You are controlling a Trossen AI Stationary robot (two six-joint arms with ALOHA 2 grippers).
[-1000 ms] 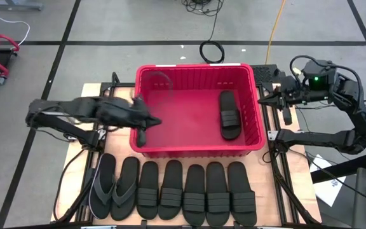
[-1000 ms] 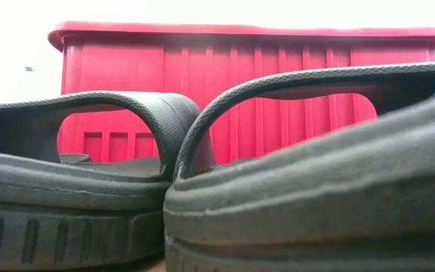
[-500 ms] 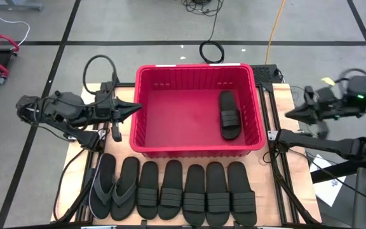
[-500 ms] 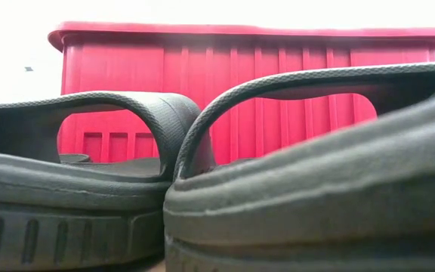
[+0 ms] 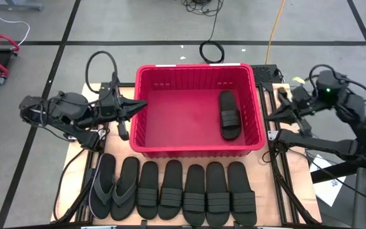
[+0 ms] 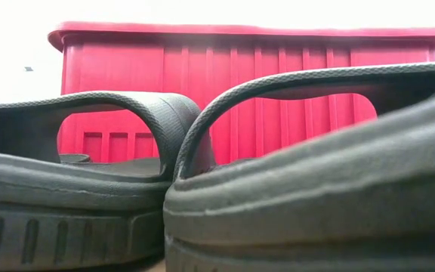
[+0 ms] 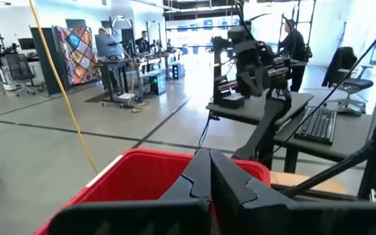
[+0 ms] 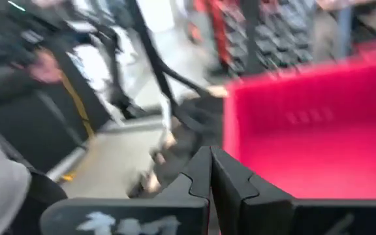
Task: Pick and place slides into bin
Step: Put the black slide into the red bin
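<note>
On the table's far half sits the red bin (image 5: 146, 121), long side across, w/ one black ribbed-strap slide (image 5: 229, 115) lying flat inside near its right wall, lengthwise front-to-back. Rest of the bin floor shows bare red.

Along the near edge, a row of seven slides (image 5: 173, 190) lies side by side, sole down, just in front of the bin's near wall but apart from it. The two thong flip-flops (image 5: 114, 185) are at the row's left end, slightly angled; the other five have wide ribbed straps and sit roughly parallel, neighbours touching or nearly so.

Left gripper (image 5: 143, 104) is at the bin's left wall, well above the rim, pointing toward the bin; fingers pressed together, nothing between them. Left wrist view confirms: the two dark fingers (image 7: 196, 176) meet in a closed point above the red rim (image 7: 142, 158), room w/ desks and people far behind.

Right gripper (image 5: 269, 116) is outside the bin's right wall, pointing at it from the right, arm folded back over the table's right edge. Its tips also closed, holding nothing; right wrist view shows the fingers (image 8: 198, 173) meeting, red bin wall (image 8: 318, 124) ahead, blurred.

Low view: two strap slides (image 6: 89, 189) fill the foreground, straps arching up and touching each other, bin's ribbed near wall (image 6: 248, 75) behind. No gripper visible there.
</note>
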